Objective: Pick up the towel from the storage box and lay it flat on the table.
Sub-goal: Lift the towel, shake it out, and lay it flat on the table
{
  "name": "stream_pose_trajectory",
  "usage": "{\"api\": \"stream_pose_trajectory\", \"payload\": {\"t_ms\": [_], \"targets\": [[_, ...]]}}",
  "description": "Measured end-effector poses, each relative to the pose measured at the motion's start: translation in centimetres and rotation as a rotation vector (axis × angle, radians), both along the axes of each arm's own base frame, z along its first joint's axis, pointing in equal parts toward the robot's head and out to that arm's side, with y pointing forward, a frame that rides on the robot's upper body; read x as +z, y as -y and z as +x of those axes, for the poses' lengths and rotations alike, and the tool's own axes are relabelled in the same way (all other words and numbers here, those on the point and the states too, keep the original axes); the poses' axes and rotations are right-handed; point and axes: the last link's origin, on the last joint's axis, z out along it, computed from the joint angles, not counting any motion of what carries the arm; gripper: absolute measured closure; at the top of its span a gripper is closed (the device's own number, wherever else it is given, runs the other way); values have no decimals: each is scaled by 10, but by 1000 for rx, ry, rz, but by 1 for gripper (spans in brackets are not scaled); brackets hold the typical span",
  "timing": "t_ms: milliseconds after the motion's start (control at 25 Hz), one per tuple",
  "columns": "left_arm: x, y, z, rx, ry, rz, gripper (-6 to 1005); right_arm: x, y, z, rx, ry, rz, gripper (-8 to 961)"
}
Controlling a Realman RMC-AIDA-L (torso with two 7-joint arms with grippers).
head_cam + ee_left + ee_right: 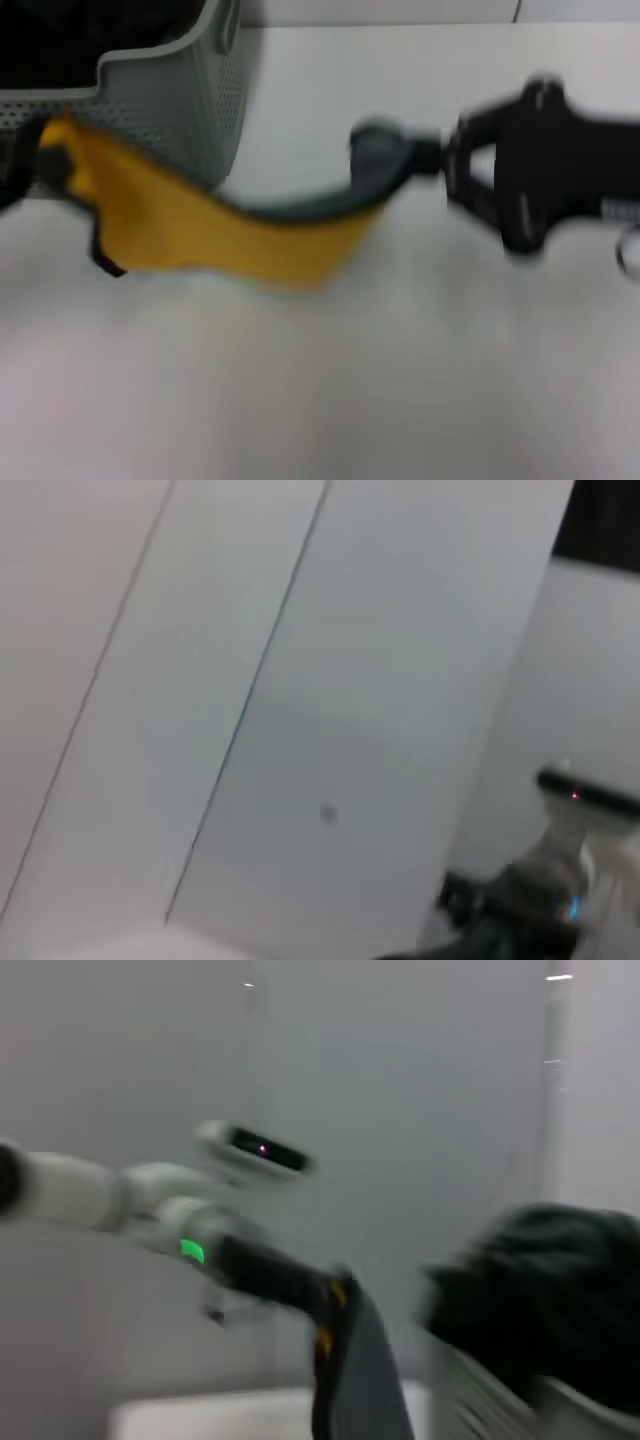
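The white desk [300,400] stretches wide under everything. At its far left corner sits the grey-green storage box [185,95], perforated walls facing us. The towel [230,235] hangs in the air in front of the box, strung between both arms, yellow face out, teal side showing along the top. The right end effector [435,160] is clamped on its right corner; the left end effector [30,165] pinches the left corner.
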Motion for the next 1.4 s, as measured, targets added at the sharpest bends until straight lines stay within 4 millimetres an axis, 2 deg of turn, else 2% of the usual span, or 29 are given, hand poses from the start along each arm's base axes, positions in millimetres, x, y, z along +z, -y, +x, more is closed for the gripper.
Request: {"api": "stream_pose_trajectory", "payload": {"t_ms": [80,160,240,320,400,480,600,720,800,960,1240,1400], "targets": [[5,14,-4,-30,-74,-18,954,10,22,-3,55,-30,-51,923],[9,25,0,-97,-118,-45,953,25,33,-9,90,-52,-62,923],[12,31,11,-178,-131,-86,951,39,41,-12,88,-59,-85,922],[12,29,20,-222,-127,-135,949,45,41,-7,38,-59,-120,922],[8,22,24,-209,-124,-170,948,35,31,5,-23,-55,-167,922],[2,14,19,-149,-124,-181,946,15,17,18,-89,-54,-244,922],[-15,-6,-1,17,-180,-162,943,-39,-8,48,-255,-49,-384,922],[-34,-29,-19,178,-296,-159,941,-64,-26,70,-358,-47,-385,922],[-45,-41,-29,265,-385,-163,939,-74,-40,76,-391,-39,-344,921],[-51,-56,-37,346,-458,-132,935,-75,-55,80,-409,-26,-249,921],[-52,-69,-40,401,-469,-70,929,-70,-86,80,-412,49,-132,921],[-56,-73,-41,420,-471,-49,926,-80,-102,75,-395,136,-128,920]]}}
